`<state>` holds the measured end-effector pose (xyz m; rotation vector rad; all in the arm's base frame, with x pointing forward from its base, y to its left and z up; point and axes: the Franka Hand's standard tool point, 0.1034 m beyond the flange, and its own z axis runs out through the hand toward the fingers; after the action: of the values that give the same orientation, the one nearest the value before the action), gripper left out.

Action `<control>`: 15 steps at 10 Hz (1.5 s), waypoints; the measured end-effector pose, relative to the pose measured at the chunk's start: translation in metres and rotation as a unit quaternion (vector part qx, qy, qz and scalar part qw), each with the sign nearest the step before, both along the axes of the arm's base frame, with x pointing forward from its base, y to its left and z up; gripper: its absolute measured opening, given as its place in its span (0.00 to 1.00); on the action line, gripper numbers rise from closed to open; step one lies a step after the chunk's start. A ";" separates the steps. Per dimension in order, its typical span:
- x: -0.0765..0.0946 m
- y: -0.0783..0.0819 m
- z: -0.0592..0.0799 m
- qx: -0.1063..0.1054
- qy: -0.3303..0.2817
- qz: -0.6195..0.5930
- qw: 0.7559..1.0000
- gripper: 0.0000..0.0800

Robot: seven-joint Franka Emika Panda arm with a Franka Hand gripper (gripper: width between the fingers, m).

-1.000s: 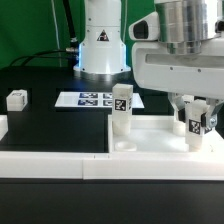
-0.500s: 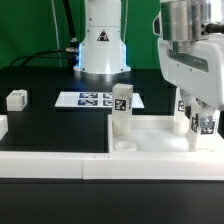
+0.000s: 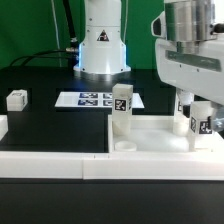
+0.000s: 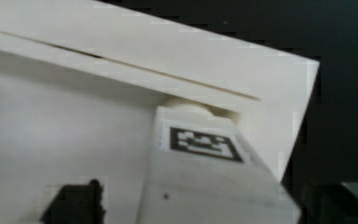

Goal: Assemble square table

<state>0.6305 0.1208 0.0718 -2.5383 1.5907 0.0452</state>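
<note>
1. The tabletop [image 3: 158, 136] lies just behind the border wall [image 3: 50, 165], at the exterior view's right.
2. A first leg [image 3: 122, 108] stands upright at its far corner, on the exterior view's left.
3. The gripper [image 3: 196, 106] hangs over a second leg [image 3: 197, 124], which is upright at the near right corner. Its fingers [image 4: 80, 200] are spread to either side, clear of that leg.
4. A third leg [image 3: 15, 99] lies loose, well off to the exterior view's left of the marker board [image 3: 95, 100].

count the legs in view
4. One leg on the table at the exterior view's left, two upright on the tabletop, one below the hand.
</note>
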 end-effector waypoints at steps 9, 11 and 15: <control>0.008 -0.003 0.002 -0.038 -0.055 0.425 0.903 0.81; 0.008 -0.002 0.002 -0.037 -0.054 0.414 0.908 0.70; 0.007 -0.006 0.001 -0.033 -0.038 0.298 0.953 0.38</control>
<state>0.6379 0.1143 0.0726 -2.9300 0.7609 -0.0414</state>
